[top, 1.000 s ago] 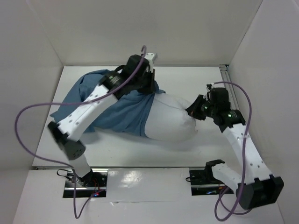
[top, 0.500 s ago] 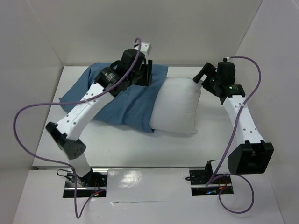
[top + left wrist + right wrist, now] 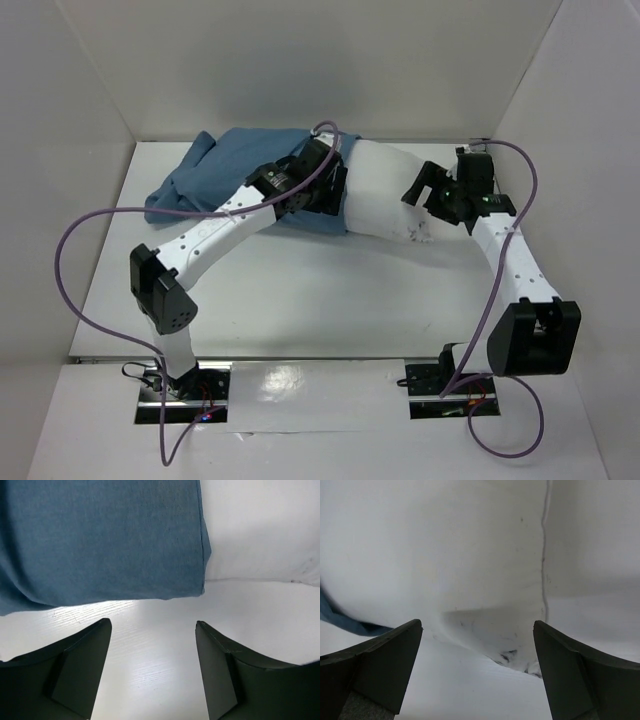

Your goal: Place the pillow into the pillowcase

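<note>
L tool (image 3: 152,625) open, empty; pillowcase (image 3: 100,535) hem lay just ahead | R tool (image 3: 477,626) open, facing pillow (image 3: 445,555) bare end | long axis ran tool-to-tool

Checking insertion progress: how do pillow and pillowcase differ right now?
Colour: the pillow is white, the pillowcase muted blue.
Shape: the pillow is plump and smooth, the pillowcase limp and wrinkled.
Place: the pillowcase lies left and the pillow right. The pillow's right part sticks out bare, and its left end goes under the pillowcase's edge.
Shared: both are soft cloth resting on the table.
</note>
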Tool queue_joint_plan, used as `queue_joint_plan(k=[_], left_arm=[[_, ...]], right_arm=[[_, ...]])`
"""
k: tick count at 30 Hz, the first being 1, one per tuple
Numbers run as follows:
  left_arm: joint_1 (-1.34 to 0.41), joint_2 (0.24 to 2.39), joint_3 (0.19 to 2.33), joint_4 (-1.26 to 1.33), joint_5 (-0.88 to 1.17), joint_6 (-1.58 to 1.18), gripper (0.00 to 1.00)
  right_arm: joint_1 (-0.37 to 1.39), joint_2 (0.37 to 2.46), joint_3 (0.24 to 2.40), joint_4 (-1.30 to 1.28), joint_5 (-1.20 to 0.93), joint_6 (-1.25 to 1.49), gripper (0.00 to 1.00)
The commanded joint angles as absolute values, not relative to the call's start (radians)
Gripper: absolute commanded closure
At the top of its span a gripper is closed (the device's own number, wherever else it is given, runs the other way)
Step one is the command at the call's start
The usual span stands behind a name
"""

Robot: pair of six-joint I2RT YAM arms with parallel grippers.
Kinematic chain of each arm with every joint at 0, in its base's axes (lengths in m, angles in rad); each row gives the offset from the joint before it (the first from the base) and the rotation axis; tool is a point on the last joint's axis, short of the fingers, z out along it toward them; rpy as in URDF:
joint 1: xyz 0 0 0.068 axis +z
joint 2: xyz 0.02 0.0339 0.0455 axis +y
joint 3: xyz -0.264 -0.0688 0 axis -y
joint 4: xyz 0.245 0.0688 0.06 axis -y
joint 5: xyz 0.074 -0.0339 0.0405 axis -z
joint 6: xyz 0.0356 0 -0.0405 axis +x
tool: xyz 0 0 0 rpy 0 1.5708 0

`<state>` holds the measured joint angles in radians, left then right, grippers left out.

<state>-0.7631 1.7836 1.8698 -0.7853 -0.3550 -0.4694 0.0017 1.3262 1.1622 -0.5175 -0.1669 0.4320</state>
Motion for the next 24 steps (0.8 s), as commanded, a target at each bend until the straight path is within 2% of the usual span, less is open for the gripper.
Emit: queue_joint_plan(k=[1, 6, 18, 23, 24], left_arm=[[-0.764, 1.819, 1.943, -0.781, -0.403, -0.485, 0.19], [-0.764, 1.919, 2.083, -0.847, -0.449, -0.508, 0.20], [-0.764, 2.118, 2.218, -0.847, -0.572, -0.528, 0.20], [-0.739, 2.174, 2.278, -0.864, -0.561, -0.528, 0.38], [-0.739, 2.174, 2.278, -0.864, -0.551, -0.528, 0.54]], right_arm=[[-0.002, 1.348, 1.149, -0.465, -0.291, 0.385, 0.01], [-0.002, 1.362, 1.175, -0.486, -0.236, 0.376, 0.01], [-0.031, 1.359, 1.175, -0.497, -0.216, 0.376, 0.01], [-0.040, 1.388, 1.175, -0.486, -0.267, 0.385, 0.01], [-0.040, 1.400, 1.175, -0.474, -0.278, 0.385, 0.01]])
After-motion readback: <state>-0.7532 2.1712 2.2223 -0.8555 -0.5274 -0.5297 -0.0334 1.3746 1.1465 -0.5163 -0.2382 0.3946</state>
